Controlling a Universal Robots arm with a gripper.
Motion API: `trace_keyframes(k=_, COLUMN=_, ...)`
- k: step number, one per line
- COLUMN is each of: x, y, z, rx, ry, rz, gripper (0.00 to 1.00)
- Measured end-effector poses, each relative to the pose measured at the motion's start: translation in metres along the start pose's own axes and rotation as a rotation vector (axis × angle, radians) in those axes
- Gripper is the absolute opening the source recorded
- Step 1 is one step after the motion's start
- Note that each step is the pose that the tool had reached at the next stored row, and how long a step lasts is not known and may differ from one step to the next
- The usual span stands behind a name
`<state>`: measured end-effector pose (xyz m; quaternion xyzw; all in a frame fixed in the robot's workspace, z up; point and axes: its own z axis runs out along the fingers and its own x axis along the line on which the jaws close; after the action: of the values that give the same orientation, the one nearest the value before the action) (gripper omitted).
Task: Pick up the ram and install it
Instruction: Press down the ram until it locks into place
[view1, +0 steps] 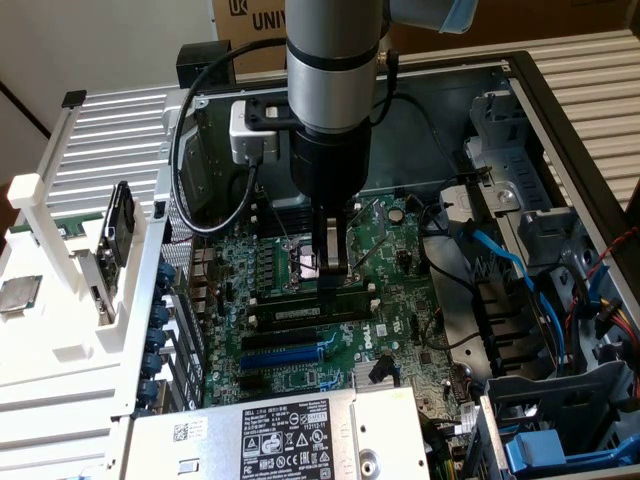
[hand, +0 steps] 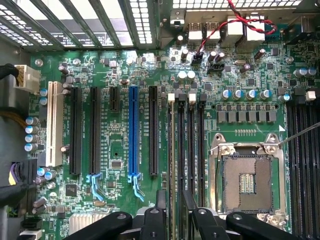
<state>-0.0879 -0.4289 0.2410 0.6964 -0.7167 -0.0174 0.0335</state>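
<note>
Hanging parted over the ram, the tool has bare slots alongside.

arm: brushed grey metal, finished to a satin sheen.
tool: black fingers, finished matt.
board: coated in green lacquer, smooth and glossy.
ram: green board, fitted with dark matt chips and a white paper label.
blue slot: smooth plastic, slightly glossy.
black slots: moulded plastic, matt.
socket: framed in bright bare metal.
case: made of grey sheet metal, dull.
rack: white plastic, matt.
box: brown cardboard.
</note>
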Motion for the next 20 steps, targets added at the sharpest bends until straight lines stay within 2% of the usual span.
trace_keyframes(k=9, x=0.0, y=0.0001, z=-0.0008, rx=0.0001, ry=-0.0002, rz=0.0, gripper=0.27)
trace_keyframes(k=10, x=0.0, y=0.0001, z=-0.0009, rx=0.0001, ry=-0.0001, rz=0.0, gripper=0.25)
trace_keyframes(k=12, x=0.0, y=0.0001, z=-0.0009, rx=0.0001, ry=-0.0001, rz=0.0, gripper=0.12)
trace_keyframes(k=20, x=0.0001, y=0.0023, z=-0.0007, rx=-0.0001, ry=0.0001, rz=0.0, gripper=0.11)
